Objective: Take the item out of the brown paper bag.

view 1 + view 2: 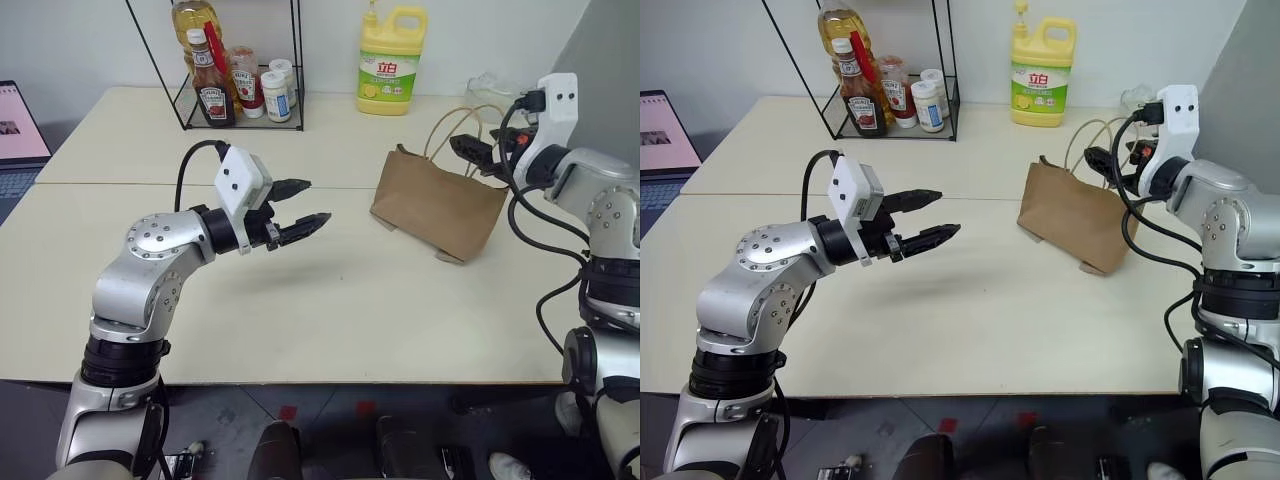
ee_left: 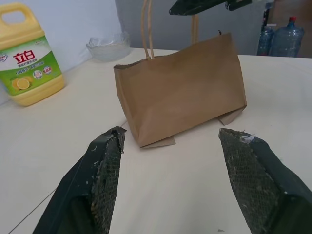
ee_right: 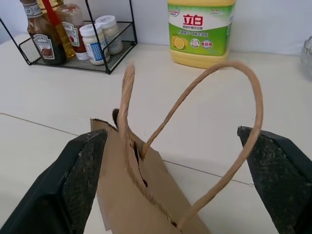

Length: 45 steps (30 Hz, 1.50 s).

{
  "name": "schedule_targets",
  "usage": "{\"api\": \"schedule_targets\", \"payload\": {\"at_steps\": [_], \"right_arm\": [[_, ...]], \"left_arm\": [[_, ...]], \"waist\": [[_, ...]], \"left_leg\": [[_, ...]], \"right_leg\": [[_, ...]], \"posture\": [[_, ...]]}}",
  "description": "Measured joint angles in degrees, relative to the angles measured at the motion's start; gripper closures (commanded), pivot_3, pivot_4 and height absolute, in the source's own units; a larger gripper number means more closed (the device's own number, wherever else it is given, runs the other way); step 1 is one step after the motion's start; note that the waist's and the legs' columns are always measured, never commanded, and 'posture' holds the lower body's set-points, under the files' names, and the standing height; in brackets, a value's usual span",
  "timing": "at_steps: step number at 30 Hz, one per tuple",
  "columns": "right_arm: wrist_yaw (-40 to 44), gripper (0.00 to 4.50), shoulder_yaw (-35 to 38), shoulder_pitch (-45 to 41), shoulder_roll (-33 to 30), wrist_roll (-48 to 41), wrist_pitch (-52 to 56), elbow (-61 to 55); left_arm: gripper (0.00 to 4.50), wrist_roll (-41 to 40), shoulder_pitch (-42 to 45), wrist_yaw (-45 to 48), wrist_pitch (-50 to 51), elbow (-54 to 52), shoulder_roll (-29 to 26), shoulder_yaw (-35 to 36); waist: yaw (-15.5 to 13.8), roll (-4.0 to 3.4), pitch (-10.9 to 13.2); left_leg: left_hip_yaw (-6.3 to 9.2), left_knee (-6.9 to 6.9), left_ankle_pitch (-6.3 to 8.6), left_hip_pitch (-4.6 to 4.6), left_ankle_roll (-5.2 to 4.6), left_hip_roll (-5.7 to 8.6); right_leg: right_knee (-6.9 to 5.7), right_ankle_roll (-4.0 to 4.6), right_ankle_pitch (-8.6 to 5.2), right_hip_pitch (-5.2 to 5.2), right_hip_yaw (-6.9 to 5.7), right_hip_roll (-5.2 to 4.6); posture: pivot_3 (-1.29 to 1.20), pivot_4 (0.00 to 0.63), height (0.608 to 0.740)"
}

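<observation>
My left gripper (image 1: 300, 208) is hanging nearest me over the bare front of the cream table (image 1: 330, 320), its fingers (image 2: 102, 180) spreading wide with nothing between them, pointing across toward the brown paper bag (image 1: 438, 206). My right gripper (image 1: 477, 155) is hovering at the far right, level with the bag's handles (image 3: 214, 141); its fingers (image 3: 80, 180) are standing well apart too, flanking the two tan loops without touching them as far as I can tell. The bag is sitting right of the table's centre, leaning, mouth up and turned toward my right side, its bottom flap folding out onto the tabletop. The item is somewhere I cannot see; the slit of the bag's mouth in the right wrist view is showing only dark. Further out, a big yellow detergent jug (image 1: 389, 62) is standing behind the bag near the wall. A black wire rack (image 1: 238, 100) at the far left-centre is holding a ketchup bottle (image 1: 212, 95), an oil bottle (image 1: 194, 20) and small white jars (image 1: 276, 95). A clear glass bowl (image 2: 108, 46) is resting near the jug. A laptop (image 1: 18, 140) is sitting open at the far left edge.
</observation>
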State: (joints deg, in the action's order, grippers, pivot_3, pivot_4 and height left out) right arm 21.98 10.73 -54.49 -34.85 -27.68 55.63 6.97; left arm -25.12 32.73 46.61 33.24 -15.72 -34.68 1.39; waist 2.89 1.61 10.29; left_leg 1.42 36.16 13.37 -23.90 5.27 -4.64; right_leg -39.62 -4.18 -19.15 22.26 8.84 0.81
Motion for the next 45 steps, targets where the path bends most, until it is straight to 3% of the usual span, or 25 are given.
{"api": "schedule_targets", "payload": {"at_steps": [10, 11, 27, 34, 45], "right_arm": [[3.1, 4.27, -1.5, -3.0, -0.5, 1.9, -0.7, 3.7], [3.5, 4.47, -2.1, -3.2, -0.6, 2.2, -1.2, 4.0], [15.4, 4.47, -13.9, -14.1, -0.8, 13.7, -17.6, 14.6], [17.0, 4.47, -15.4, -19.6, 4.0, 16.4, -20.5, 19.0], [17.1, 4.47, -16.6, -25.9, 15.6, 18.2, -24.3, 27.1]], "left_arm": [[1.17, -1.5, -0.7, -0.1, 2.4, -2.1, -1.1, 0.0], [1.17, -1.5, -1.0, 0.2, 2.5, -2.2, -1.6, 0.0], [1.17, -6.3, -13.0, -0.4, 6.4, -3.4, -6.7, 8.8], [1.17, -8.2, -22.2, -1.6, 7.7, -8.2, -7.6, 12.4], [1.17, -8.8, -26.3, -5.5, 7.5, -11.0, -6.4, 14.0]], "waist": [[0.1, -0.01, 0.0], [0.2, -0.02, 0.0], [0.4, -0.32, 0.2], [0.6, -0.39, 0.3], [1.1, -0.43, 0.3]], "left_leg": [[0.02, -0.01, 0.0, 0.01, 0.0, 0.0], [0.02, -0.01, 0.0, 0.01, 0.0, 0.0], [0.02, -0.04, 0.0, -0.03, 0.0, 0.0], [0.02, -0.05, 0.0, -0.02, 0.01, -0.01], [0.06, -0.05, -0.01, -0.02, 0.03, 0.0]], "right_leg": [[-0.01, 0.0, 0.0, 0.0, -0.03, -0.01], [-0.01, 0.0, 0.0, 0.0, -0.03, -0.01], [0.0, 0.02, -0.01, 0.06, -0.08, -0.04], [-0.09, 0.08, -0.04, 0.1, -0.11, -0.06], [-0.27, 0.16, -0.08, 0.12, -0.19, -0.09]], "posture": [[0.0, 0.15, 0.74], [0.0, 0.15, 0.74], [0.0, 0.15, 0.74], [0.0, 0.15, 0.74], [0.0, 0.15, 0.74]]}}
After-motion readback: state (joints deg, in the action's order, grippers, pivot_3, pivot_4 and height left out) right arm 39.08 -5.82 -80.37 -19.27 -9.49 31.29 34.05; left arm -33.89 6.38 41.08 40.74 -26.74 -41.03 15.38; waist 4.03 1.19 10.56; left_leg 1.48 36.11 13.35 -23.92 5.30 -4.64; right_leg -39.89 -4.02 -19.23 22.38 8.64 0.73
